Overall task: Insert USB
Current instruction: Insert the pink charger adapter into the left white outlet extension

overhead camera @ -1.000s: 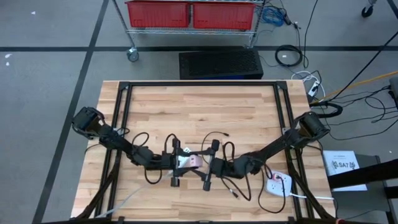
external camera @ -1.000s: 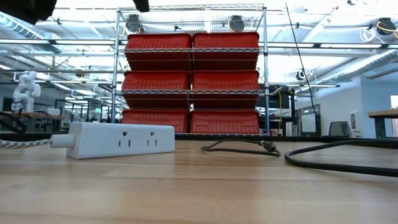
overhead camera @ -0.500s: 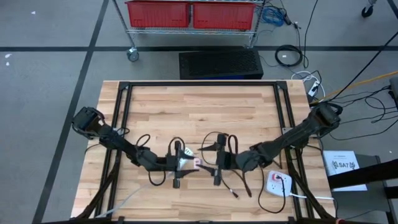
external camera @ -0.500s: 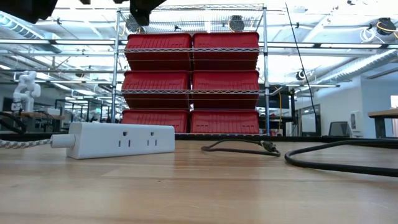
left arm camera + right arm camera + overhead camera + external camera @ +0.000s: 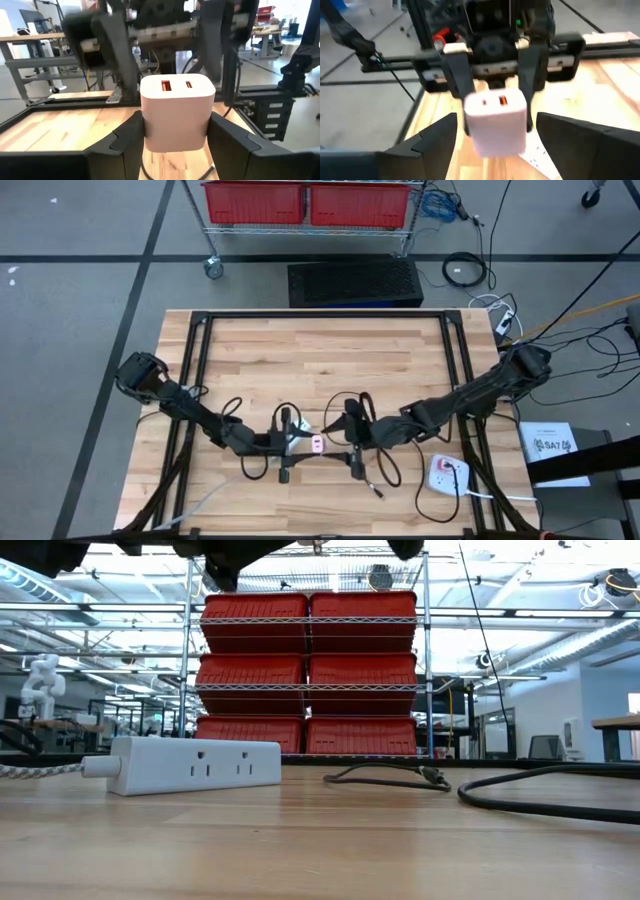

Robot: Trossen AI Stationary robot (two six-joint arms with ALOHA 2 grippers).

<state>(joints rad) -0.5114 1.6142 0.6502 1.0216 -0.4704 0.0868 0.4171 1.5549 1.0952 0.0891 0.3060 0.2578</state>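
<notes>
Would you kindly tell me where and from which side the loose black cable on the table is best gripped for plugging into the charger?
Probably just behind its plug, coming from above: the black cable lies flat on the table. The left gripper already clamps the white charger, ports facing up.

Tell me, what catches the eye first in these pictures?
Two dark arms meet over the near-middle of the wooden table. The left gripper clamps a white USB charger between its fingers, ports facing up; the right gripper's fingers are spread and empty. Red bins fill the shelves behind.
</notes>
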